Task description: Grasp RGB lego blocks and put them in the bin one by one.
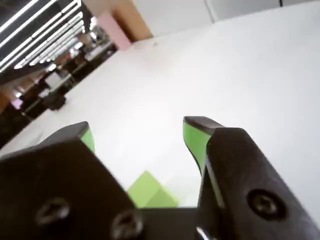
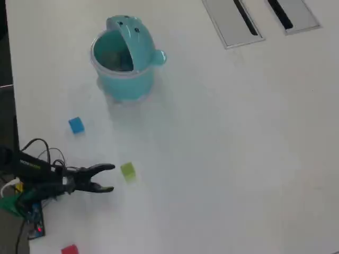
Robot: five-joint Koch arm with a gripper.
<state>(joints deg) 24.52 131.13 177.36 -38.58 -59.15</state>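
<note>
At the low left of the overhead view: green block (image 2: 127, 171), loose on the white table (image 2: 228, 159), just beyond the gripper (image 2: 110, 178) tips, at between 2 and 3 o'clock from them. Gripper: jaws spread wide, holding nothing; the wrist view shows the same green block (image 1: 150, 191) low between the green-lined fingers (image 1: 196, 137), clear of both. Blue block (image 2: 76, 125): at 10 o'clock from the green one, well apart. Red block (image 2: 69, 249): bottom edge, at 7 o'clock. Bin (image 2: 123, 59): teal, lid flipped up, upright at 12 o'clock, far from the green block. Grey slotted panels (image 2: 233, 21): top right.
</note>
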